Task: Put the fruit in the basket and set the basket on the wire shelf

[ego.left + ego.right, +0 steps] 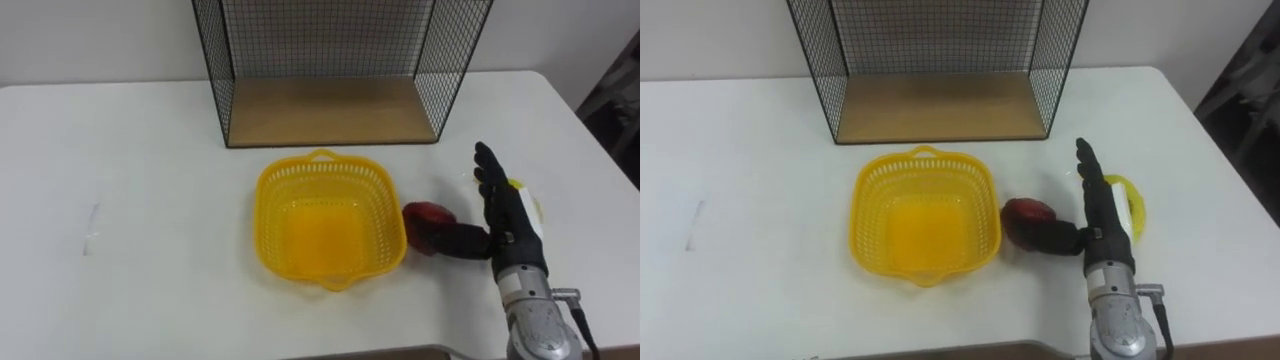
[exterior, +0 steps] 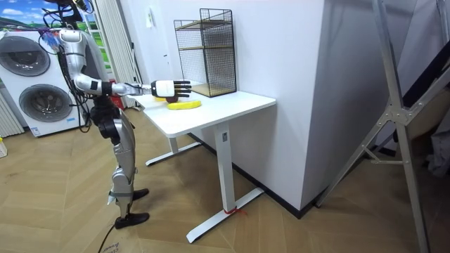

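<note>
- Wire shelf (image 1: 330,110), behind the basket (image 1: 272,215): its upper part is running off the top edge.
- Yellow fruit (image 1: 1135,205), well right of the basket: the right hand (image 1: 1102,215) is covering most of it. Only a curved strip is showing, but the room view shows it is a banana.
- Red fruit (image 1: 1025,218), just right of the basket: the thumb is lying across its right side and hiding that part.
- Surface (image 1: 120,150): left of the basket, it is running off the picture's left edge.
- Room view: apart from the yellow one, the fruit beside the basket is showing too small to make out.
</note>
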